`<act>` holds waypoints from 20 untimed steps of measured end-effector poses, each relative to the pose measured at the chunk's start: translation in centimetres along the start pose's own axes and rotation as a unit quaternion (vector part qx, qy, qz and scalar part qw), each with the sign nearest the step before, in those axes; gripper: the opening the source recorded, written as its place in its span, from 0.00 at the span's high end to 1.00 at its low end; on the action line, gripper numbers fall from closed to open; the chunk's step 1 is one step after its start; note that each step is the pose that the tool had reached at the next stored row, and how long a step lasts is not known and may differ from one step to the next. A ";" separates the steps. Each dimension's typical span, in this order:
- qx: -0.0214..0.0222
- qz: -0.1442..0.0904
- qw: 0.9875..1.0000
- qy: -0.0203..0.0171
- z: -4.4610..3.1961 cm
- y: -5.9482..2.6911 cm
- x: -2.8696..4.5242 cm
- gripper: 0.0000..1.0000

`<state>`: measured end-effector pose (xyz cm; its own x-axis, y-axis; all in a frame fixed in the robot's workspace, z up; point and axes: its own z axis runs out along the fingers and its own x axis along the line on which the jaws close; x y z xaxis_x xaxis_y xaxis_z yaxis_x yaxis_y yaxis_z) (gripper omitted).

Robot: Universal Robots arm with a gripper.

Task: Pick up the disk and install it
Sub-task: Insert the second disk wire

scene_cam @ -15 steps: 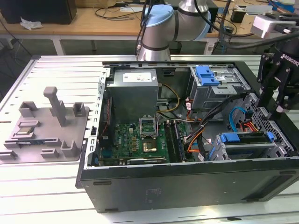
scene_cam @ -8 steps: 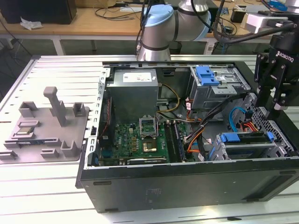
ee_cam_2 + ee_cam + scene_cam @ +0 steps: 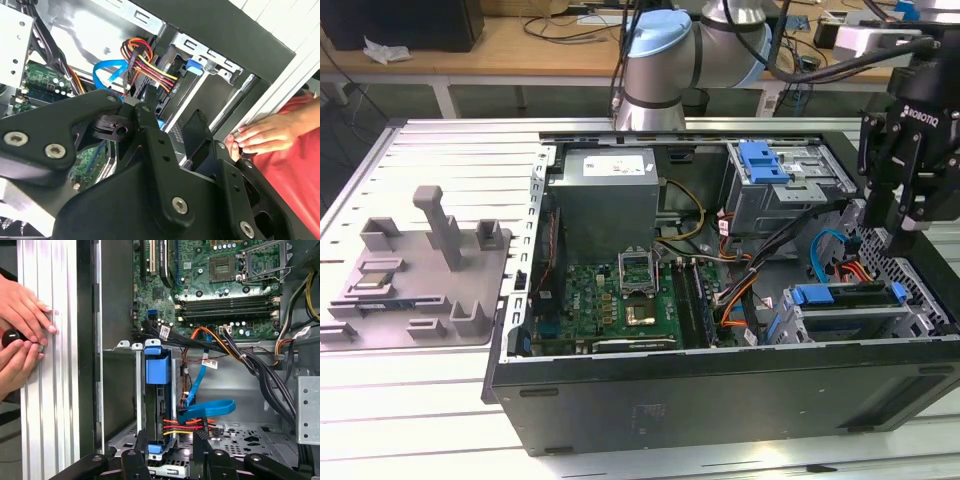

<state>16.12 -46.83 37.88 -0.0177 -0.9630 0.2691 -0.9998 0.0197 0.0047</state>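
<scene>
The disk [image 3: 842, 297] sits edge-up in the lower drive cage at the exterior view's right, inside the open computer case, with blue rails at both ends. In the first wrist view the disk [image 3: 161, 407] stands in the metal cage under a blue rail end, and red-yellow and blue cables meet its side. My gripper [image 3: 900, 218] hangs just above that cage. Both wrist views show the gripper [image 3: 171, 449] [image 3: 170, 117] open, its black fingers [image 3: 200, 441] spread on either side of the disk's end, holding nothing.
A person's hands [image 3: 22, 320] rest on the ribbed aluminium table [image 3: 50, 405] right beside the case wall; the hand [image 3: 262, 135] also appears by a red sleeve. The case holds a motherboard [image 3: 620, 300], a grey power-supply box [image 3: 610, 190] and an upper cage with a blue latch [image 3: 763, 160]. A grey fixture [image 3: 415, 270] lies at the exterior view's left.
</scene>
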 end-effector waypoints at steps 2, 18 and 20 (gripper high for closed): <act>0.000 0.000 1.000 0.003 0.00 0.33 -0.24 0.52; -0.003 -0.002 1.000 0.008 0.41 1.09 -1.10 0.52; -0.005 -0.002 1.000 0.012 0.36 1.06 -1.46 0.52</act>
<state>15.09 -45.50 37.15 -0.0131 -0.9562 0.2923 -0.9997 0.0184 0.0151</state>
